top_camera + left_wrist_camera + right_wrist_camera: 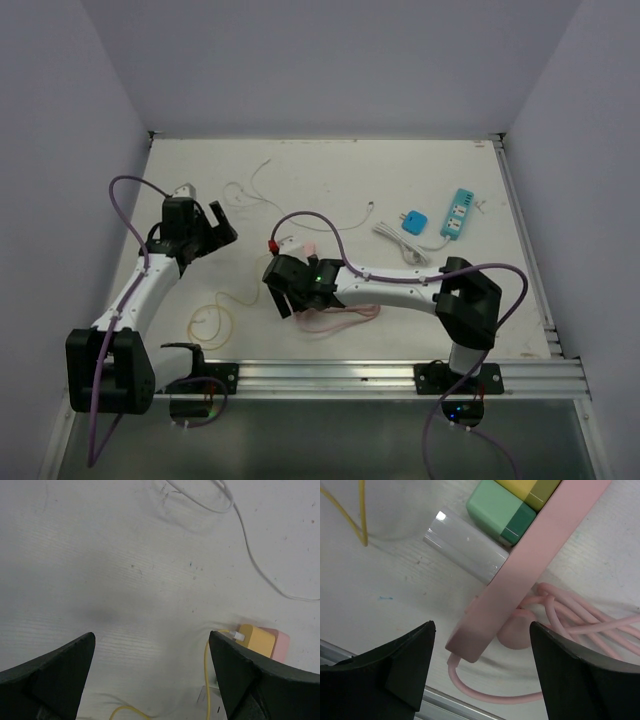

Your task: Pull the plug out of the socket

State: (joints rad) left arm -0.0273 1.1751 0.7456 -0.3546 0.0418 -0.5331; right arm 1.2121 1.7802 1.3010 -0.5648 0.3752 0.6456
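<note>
While the left gripper [224, 226] hangs spread and empty, the right gripper [481, 626], likewise parted, holding nothing, hovers over one pink socket strip [535, 560] bearing three: white plug [465, 545], green plug [501, 509], yellow plug [527, 487]. Rightward lie one blue adapter [414, 222] and one blue strip [458, 213].

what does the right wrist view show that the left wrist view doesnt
Only the right wrist: a green plug seated in the strip, and the coiled pink cord beside it. Only the left wrist: a thin white cable looping across the table. Both: the pink power strip with the yellow plug in it, and a yellow cable.
</note>
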